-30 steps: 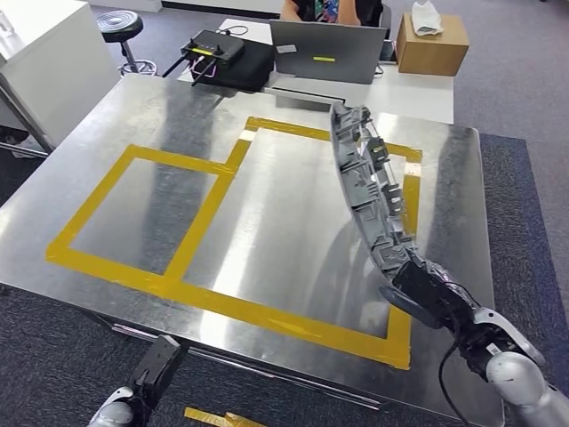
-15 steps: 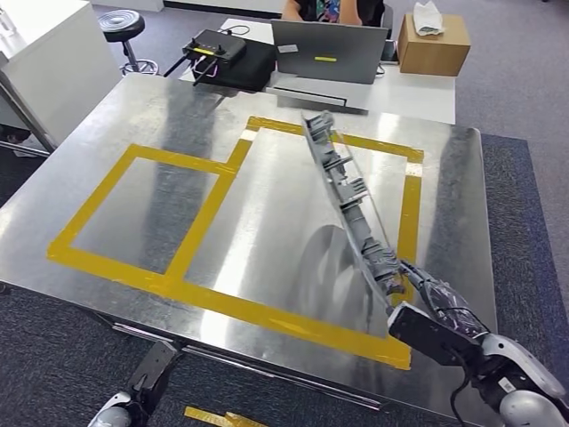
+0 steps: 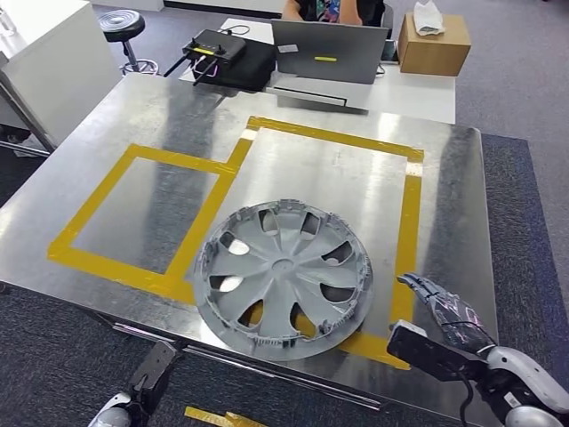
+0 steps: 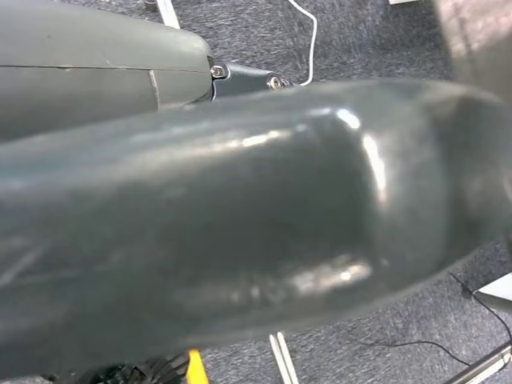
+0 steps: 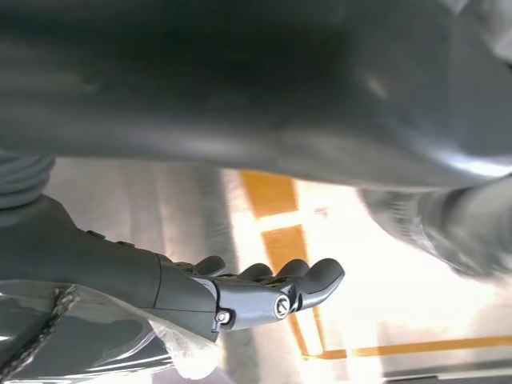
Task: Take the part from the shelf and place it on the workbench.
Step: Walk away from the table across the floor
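My right hand [image 3: 439,325]: low over workbench [image 3: 134,107] edge, fingers spread, holding nothing; grey wheel cover [image 3: 285,276] lies flat at its 9 o'clock, apart; left hand [image 3: 151,378]: grip unclear

One grey hubcap [image 3: 283,277], one metal workbench [image 3: 463,187], one laptop [image 3: 329,52], one cardboard box [image 3: 431,44], one stool [image 3: 121,27]

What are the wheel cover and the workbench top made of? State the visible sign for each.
Wheel cover: looks like moulded plastic with a matt grey finish; the sign is its thin spokes with cut-out openings and dull, even colour. Workbench top: appears to be bare sheet metal, steel or aluminium, with a brushed, streaky sheen that gives blurred reflections.
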